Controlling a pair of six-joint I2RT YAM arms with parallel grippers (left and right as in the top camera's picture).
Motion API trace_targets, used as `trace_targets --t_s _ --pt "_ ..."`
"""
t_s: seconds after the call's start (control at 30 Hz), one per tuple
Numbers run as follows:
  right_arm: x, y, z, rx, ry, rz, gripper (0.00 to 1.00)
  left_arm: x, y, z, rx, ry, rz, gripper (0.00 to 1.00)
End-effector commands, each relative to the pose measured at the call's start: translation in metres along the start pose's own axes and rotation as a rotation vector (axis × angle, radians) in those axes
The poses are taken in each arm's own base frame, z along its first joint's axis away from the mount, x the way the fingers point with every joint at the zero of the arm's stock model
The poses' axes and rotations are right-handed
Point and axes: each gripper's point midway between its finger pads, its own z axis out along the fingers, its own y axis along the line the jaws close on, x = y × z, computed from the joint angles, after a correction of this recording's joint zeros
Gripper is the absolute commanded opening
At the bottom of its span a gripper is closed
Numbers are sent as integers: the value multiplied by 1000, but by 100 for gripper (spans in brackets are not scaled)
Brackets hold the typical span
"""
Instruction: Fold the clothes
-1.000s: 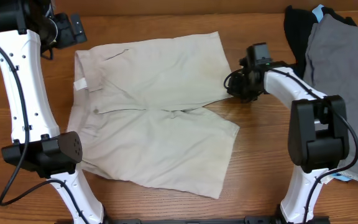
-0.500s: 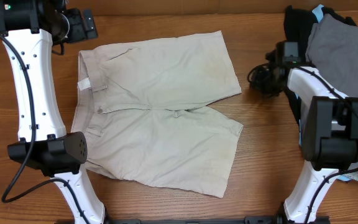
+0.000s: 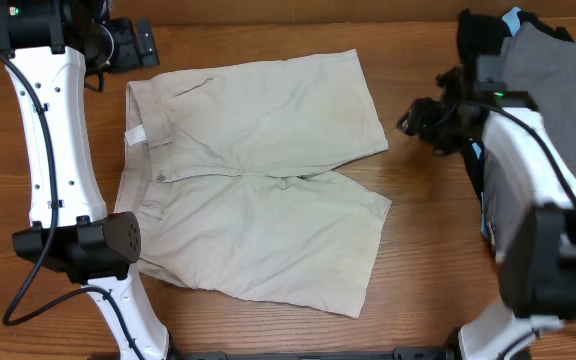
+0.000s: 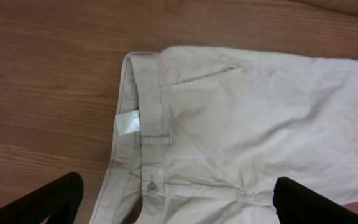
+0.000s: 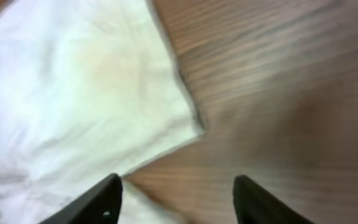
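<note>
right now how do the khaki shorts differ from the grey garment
The khaki shorts are light beige, the grey garment dark grey. The shorts lie spread alone mid-table; the grey garment sits at the right edge, overlapping a black garment. Both rest on the table.

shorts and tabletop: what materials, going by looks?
Shorts: probably woven cotton, matte beige. It shows soft creases, stitched seams and a button. Table: wood or wood-look laminate with a low sheen. Brown grain streaks are visible, but I can't tell which.
</note>
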Motion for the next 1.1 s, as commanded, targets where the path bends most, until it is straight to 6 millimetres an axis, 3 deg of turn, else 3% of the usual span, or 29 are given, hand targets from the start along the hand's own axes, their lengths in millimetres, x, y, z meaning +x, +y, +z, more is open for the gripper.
trace_targets --t_s 0.0,0.1,0.23,0.4,0.53,0.73,0.87,1.07 --pt "12 22 -36 -25 -11 -26 63 8 0 -4 -7 28 34 100" --pt "50 23 -39 6 118 -7 63 24 3 -5 -18 93 44 100" --pt "88 30 -26 26 233 -41 64 32 5 -5 -30 124 62 100" --pt "125 27 -3 54 321 -65 64 32 7 -5 -36 125 68 100" --pt "148 13 12 78 368 -47 64 32 7 -5 -36 125 68 100" --pt "164 -3 35 75 360 -41 64 31 6 -5 -35 122 68 100" --pt "165 -4 46 41 338 -50 64 30 6 -4 -35 120 67 100" --pt "162 -1 53 5 303 -64 51 30 6 -4 -34 120 67 100"
